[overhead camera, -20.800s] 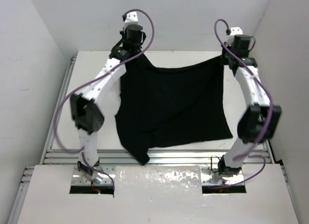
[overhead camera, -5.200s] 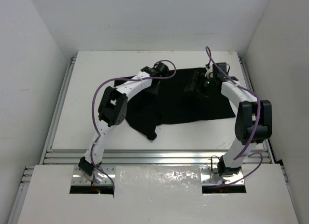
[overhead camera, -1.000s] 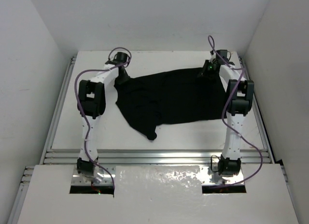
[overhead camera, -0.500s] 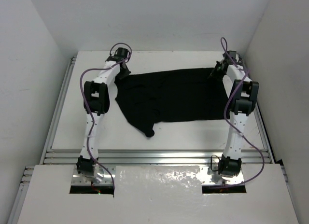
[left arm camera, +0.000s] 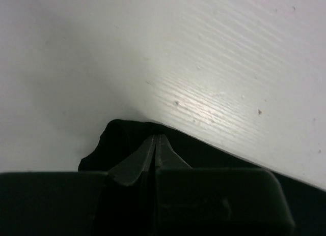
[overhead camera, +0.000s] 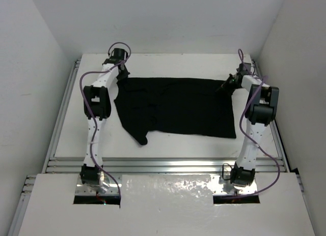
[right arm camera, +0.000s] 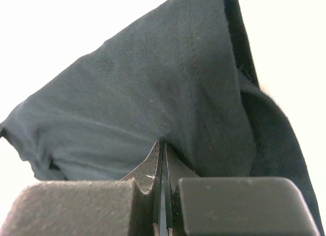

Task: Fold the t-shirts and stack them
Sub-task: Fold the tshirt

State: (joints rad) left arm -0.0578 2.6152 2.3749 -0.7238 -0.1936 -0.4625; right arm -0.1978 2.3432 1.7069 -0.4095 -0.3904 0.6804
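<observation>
The black t-shirt (overhead camera: 175, 106) lies spread on the white table, its top edge stretched between my two grippers. My left gripper (overhead camera: 121, 75) is at the shirt's far left corner, shut on the fabric; in the left wrist view the closed jaws (left arm camera: 155, 139) pinch a black fold (left arm camera: 117, 137). My right gripper (overhead camera: 227, 84) is at the far right corner, shut on the fabric; in the right wrist view its jaws (right arm camera: 162, 144) grip the dark cloth (right arm camera: 153, 88). A sleeve (overhead camera: 140, 138) trails at the near left.
The white table (overhead camera: 168, 63) is walled at back and sides. Metal rails (overhead camera: 163, 165) run along its near edge in front of the arm bases.
Both grippers have moved down to the table, pulling the shirt's top edge taut and flatter. The shirt has shifted left and its near edge lies straighter.
</observation>
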